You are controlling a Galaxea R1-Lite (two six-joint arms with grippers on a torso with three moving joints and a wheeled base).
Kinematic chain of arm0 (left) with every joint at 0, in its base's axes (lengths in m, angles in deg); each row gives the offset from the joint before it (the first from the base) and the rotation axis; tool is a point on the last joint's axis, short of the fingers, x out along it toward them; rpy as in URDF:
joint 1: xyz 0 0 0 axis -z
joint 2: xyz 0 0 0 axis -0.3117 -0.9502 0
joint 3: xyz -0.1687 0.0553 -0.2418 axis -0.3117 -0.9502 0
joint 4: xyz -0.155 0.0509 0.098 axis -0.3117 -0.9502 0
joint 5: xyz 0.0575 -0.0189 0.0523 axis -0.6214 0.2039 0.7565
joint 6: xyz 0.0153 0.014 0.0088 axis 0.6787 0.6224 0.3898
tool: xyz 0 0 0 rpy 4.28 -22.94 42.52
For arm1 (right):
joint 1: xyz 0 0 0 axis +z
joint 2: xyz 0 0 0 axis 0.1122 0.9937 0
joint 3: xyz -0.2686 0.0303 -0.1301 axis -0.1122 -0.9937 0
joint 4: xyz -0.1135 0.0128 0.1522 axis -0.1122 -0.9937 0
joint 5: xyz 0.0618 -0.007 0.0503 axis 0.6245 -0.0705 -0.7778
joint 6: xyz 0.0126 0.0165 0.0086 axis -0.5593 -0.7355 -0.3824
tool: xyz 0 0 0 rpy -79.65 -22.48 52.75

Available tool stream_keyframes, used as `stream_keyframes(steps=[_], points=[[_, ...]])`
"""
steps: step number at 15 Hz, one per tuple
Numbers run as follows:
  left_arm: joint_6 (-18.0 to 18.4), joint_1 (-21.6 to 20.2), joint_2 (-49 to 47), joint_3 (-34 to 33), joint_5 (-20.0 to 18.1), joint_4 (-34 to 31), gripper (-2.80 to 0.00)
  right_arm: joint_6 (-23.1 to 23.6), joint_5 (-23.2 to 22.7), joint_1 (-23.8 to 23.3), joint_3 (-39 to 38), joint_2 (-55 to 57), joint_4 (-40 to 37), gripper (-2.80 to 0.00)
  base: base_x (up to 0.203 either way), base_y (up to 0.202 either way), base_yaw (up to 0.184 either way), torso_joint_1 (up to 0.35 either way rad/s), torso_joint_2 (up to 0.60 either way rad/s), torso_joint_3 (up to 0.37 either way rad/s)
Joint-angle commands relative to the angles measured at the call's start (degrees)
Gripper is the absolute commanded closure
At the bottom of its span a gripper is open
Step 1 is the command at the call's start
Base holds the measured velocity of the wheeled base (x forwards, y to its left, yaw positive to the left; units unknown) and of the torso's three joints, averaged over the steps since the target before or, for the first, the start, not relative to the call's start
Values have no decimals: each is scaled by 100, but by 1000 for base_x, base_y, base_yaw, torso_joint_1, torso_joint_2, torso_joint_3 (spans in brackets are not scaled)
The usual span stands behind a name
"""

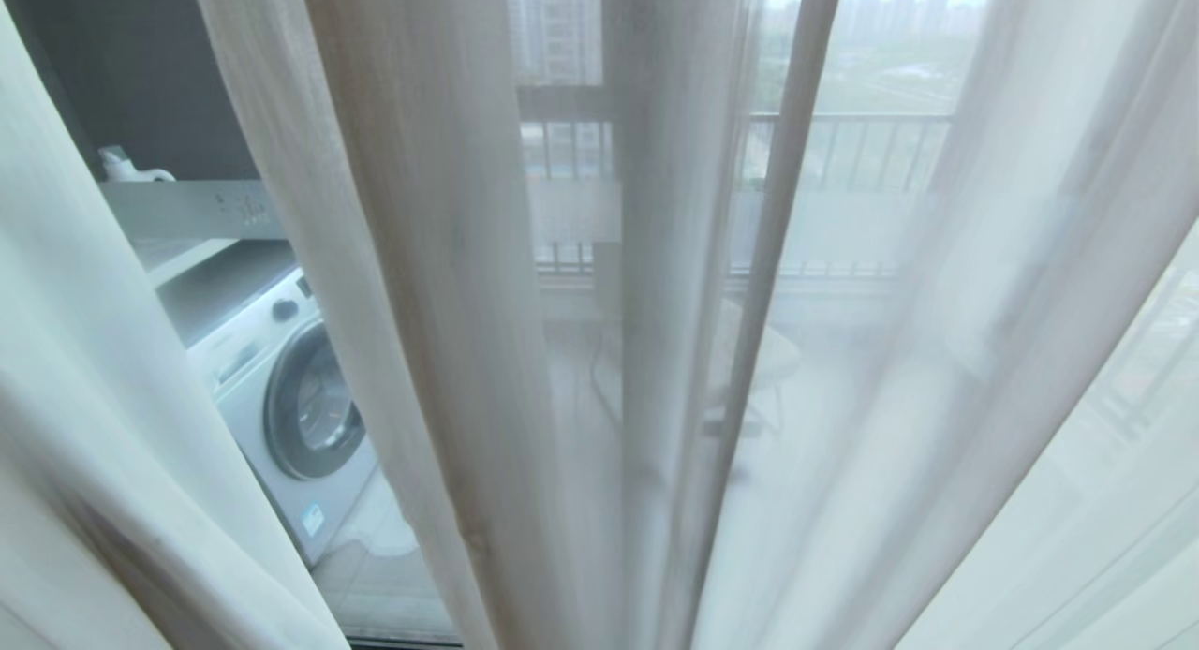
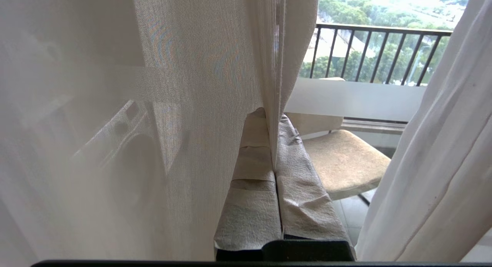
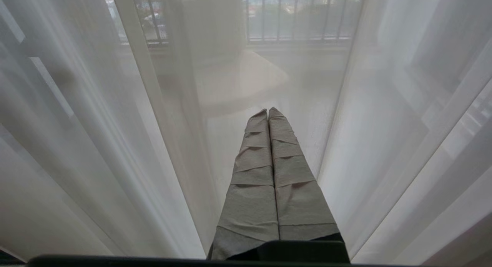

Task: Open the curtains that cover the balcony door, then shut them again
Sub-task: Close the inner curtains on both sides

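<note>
On the far left of the head view a fold of the curtains (image 1: 450,285) hangs close to the camera, and a gap beside it shows a white washing machine (image 1: 281,397) with a round door, standing behind the glass of the balcony door (image 1: 365,575). Above the machine a pale frosted band (image 1: 187,210) crosses the glass. In the middle, the thin curtains fall in long vertical folds, and through them the balcony railing (image 1: 843,125) and a pale chair (image 1: 759,360) are faintly visible. To the right the fabric spreads out and covers the rest of the glass. Neither arm appears in the head view. In the left wrist view the left gripper (image 2: 272,117) has its taped fingers (image 2: 250,205) pressed together, and an edge of curtain runs down between them, so it is pinched there. In the right wrist view the right gripper (image 3: 268,111) points at the sheer cloth with its fingers (image 3: 253,197) fully together and nothing between them.
</note>
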Motion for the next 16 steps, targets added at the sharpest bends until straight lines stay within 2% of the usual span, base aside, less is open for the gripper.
stream_keyframes(steps=[1, 16], points=[[-4, -5, 22, 7, 19, -37, 0, -3, 1, 1, 1, -2, 4, 0, 0, -193, 1, 4, -1, 2], [-4, 12, 75, 6, 37, -46, 0, -3, 1, 1, 1, -2, 4, 0, 0, -191, 0, 2, 3, 2]])
